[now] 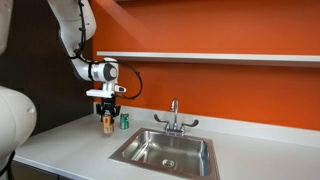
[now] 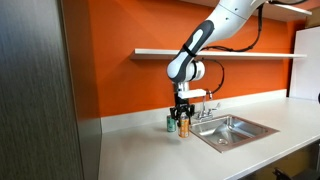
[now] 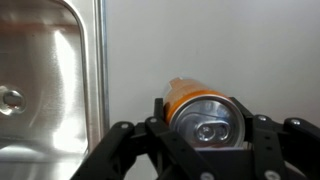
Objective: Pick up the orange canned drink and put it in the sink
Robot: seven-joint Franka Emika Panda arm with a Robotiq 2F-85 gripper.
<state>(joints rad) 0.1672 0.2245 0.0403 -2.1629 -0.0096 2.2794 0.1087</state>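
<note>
Gripper [image 1: 106, 111] straddled the orange can [image 1: 107, 125] on the counter [image 1: 70, 140] left of the sink [image 1: 130, 144], had it clamped tbh; weak pinch prob could've let it slip or bumped the green can [image 1: 125, 121].

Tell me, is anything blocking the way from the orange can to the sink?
Nothing visible. In the wrist view, only bare counter lies between the orange can and the sink; the green can stands aside, toward the wall.

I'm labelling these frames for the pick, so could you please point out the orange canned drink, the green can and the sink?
orange canned drink [image 3: 208, 122]: wrist view, on its silvery top.
green can [image 1: 125, 121]: an exterior view, on its side wall.
sink [image 1: 190, 152]: an exterior view, on the bare basin floor.
</note>
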